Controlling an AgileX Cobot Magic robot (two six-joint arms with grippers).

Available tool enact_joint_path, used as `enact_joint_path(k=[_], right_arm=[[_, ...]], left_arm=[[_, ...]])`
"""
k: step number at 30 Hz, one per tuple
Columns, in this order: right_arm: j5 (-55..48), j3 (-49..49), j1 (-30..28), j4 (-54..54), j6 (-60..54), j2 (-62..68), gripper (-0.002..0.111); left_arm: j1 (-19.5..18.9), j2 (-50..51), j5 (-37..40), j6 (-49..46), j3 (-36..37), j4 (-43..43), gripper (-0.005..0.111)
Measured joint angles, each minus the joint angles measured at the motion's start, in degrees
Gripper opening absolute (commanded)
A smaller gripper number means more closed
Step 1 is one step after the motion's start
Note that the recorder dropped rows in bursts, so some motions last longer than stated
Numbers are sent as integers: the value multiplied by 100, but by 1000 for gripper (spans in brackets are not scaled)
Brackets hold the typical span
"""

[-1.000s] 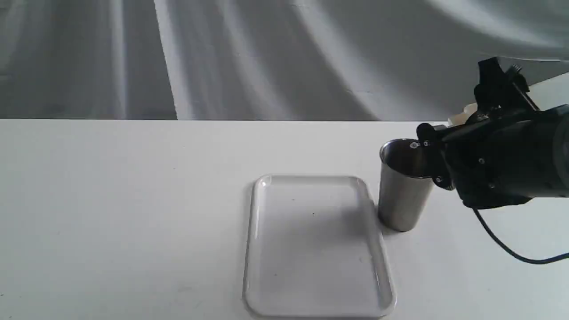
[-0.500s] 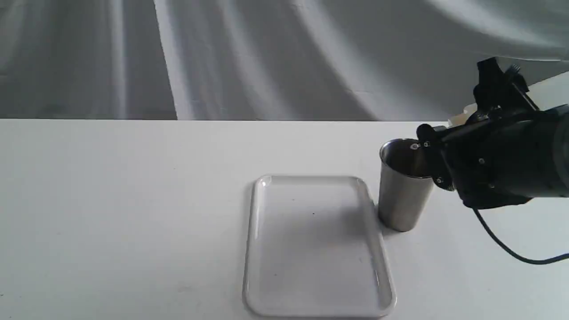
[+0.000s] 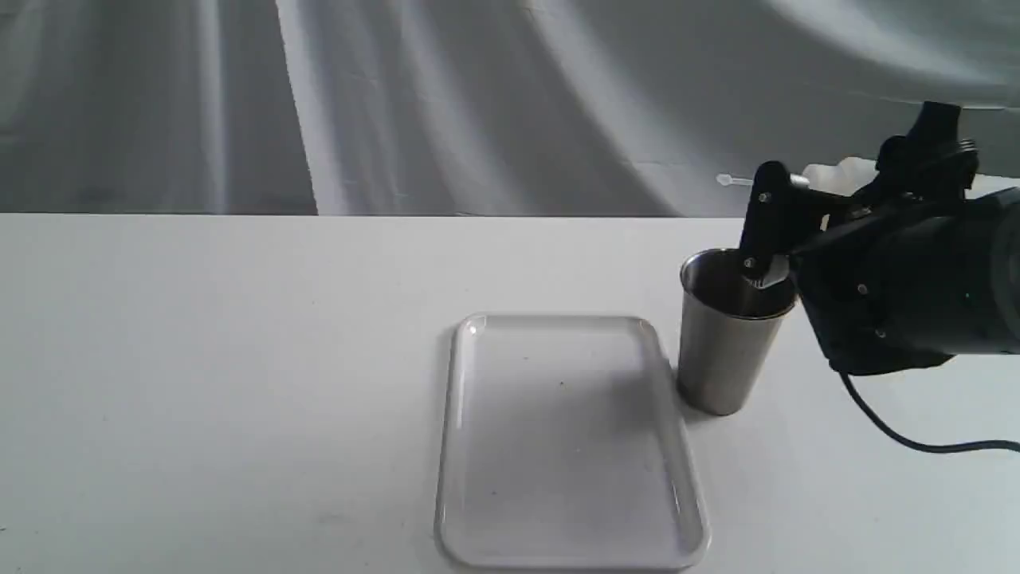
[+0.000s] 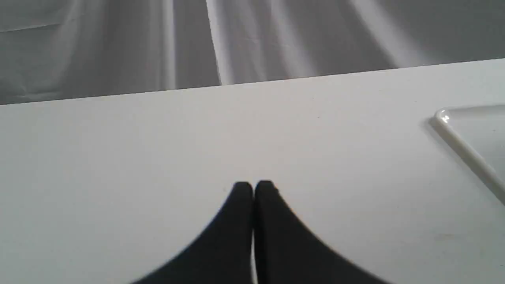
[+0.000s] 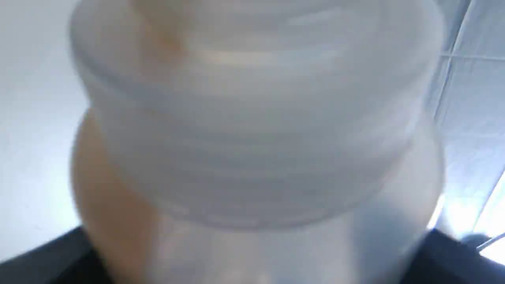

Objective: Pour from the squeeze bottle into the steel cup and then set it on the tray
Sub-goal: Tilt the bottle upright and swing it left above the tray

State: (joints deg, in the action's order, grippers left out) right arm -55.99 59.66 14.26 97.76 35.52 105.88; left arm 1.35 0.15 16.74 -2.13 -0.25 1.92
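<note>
The right tool (image 3: 769,239) clamps the squeeze bottle (image 5: 252,138), amber liquid (image 5: 106,189) inside, sideways above the steel cup (image 3: 721,351) beside the tray (image 3: 454,414) on the counter (image 3: 199,359); the left tool (image 4: 253,187) is pressed together.

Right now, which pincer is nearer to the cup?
Right. The right pincer, holding the bottle, is at the rim of the cup. The left pincer is over bare table; its camera sees only a corner of the tray, no cup.
</note>
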Motion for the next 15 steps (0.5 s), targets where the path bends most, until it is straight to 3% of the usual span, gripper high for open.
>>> enact_joint_path(k=[15], right_arm=[[23,-11,77,0,1938,-9,34]], left_arm=[[0,0,0,0,0,0,0]])
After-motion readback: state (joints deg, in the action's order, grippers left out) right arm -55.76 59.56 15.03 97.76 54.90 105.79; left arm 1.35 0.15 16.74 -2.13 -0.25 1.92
